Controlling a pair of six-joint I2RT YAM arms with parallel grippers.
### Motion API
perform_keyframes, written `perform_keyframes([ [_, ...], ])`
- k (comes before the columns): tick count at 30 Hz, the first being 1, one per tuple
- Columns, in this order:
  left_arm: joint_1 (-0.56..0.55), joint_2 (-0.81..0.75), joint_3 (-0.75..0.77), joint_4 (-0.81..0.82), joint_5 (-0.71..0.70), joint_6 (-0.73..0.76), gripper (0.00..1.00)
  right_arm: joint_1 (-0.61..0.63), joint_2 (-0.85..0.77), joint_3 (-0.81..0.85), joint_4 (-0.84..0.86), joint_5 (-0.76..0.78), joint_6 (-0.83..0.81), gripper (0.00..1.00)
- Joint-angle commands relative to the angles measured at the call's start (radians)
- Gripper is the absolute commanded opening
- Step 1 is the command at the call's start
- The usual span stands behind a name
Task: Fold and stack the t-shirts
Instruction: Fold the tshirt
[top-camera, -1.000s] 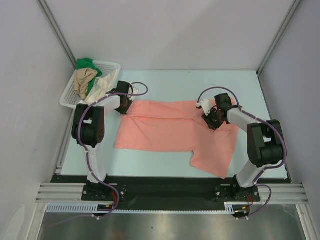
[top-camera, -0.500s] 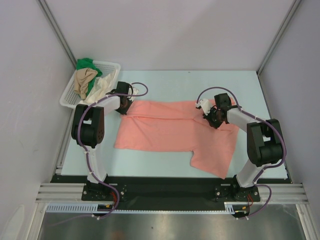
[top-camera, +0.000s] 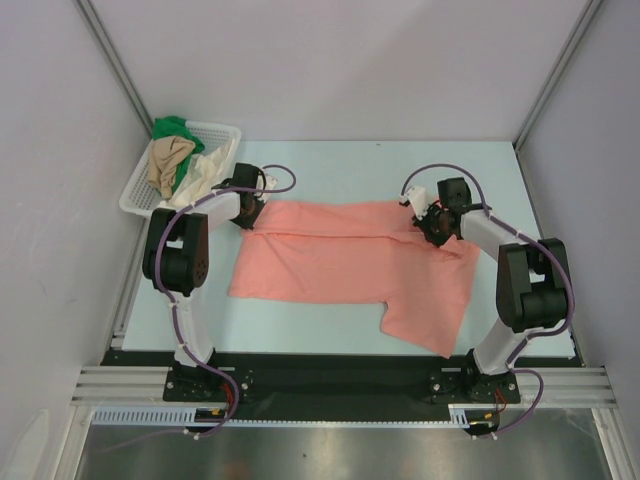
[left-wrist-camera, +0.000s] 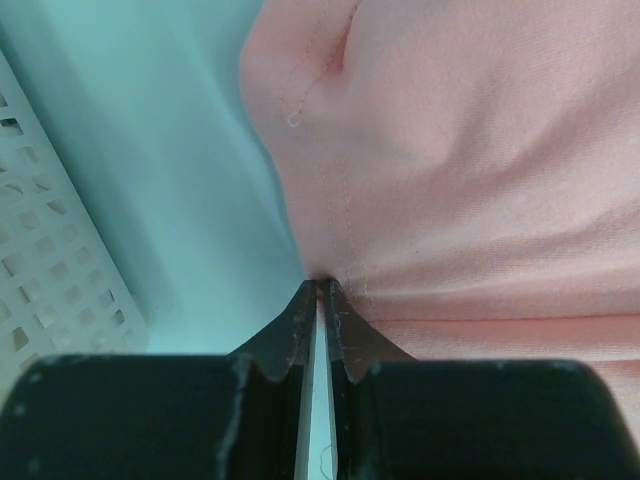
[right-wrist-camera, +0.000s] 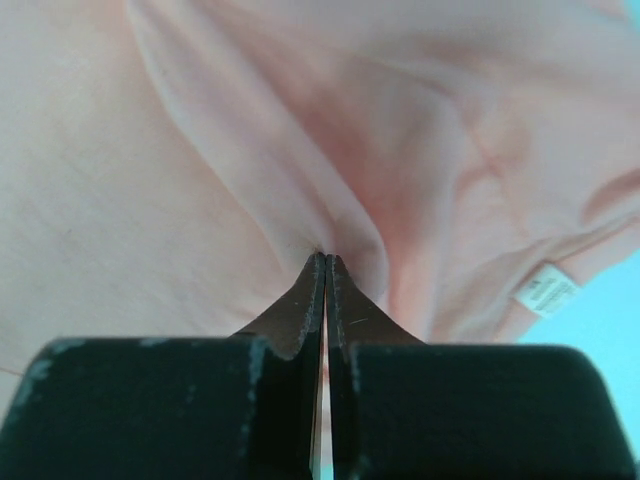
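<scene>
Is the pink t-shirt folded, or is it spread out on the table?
Mostly spread: the salmon-pink t-shirt lies flat on the table; only its far strip looks doubled over.

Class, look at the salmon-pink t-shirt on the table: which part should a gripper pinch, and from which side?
Pinch the salmon-pink t-shirt along its far edge, one gripper near each end, coming down from above. It lies flat and wide; the fold along that edge likely offers raised cloth. The left gripper and right gripper are shut there.
</scene>
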Motion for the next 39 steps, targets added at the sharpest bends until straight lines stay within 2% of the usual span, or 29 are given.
perform_keyframes([
  [1,0.008,-0.013,-0.017,-0.038,-0.021,-0.001,0.11,-0.013,0.002,0.071,0.031,0.017,-0.001,0.0],
  [9,0.008,-0.005,-0.011,-0.037,-0.021,-0.003,0.11,-0.004,0.072,0.14,0.061,0.026,0.005,0.0],
  [11,0.008,-0.003,-0.011,-0.038,-0.021,-0.003,0.11,0.001,0.082,0.143,0.087,0.054,0.022,0.07],
  [12,0.008,-0.002,-0.009,-0.04,-0.021,-0.004,0.11,0.004,0.082,0.153,0.099,0.065,0.029,0.23],
  [13,0.009,0.0,-0.011,-0.042,-0.021,-0.006,0.11,0.006,0.076,0.153,0.114,0.098,0.04,0.32],
  [15,0.008,-0.005,-0.009,-0.043,-0.019,-0.006,0.11,0.006,0.039,0.148,0.142,0.12,0.064,0.41],
  [17,0.008,-0.008,-0.009,-0.045,-0.019,-0.006,0.11,0.006,-0.024,0.136,0.153,0.118,0.072,0.43],
  [21,0.009,-0.008,-0.011,-0.045,-0.016,-0.006,0.11,0.019,-0.137,0.056,0.192,0.088,0.055,0.43],
  [24,0.009,-0.006,-0.009,-0.046,-0.016,-0.009,0.11,0.042,-0.168,0.01,0.115,0.016,0.02,0.4],
  [30,0.008,-0.006,-0.009,-0.051,-0.013,-0.011,0.11,0.056,-0.135,-0.022,0.018,-0.04,0.017,0.29],
  [39,0.008,-0.014,-0.028,-0.043,-0.016,-0.014,0.11,0.059,-0.047,-0.002,0.038,-0.026,-0.001,0.25],
])
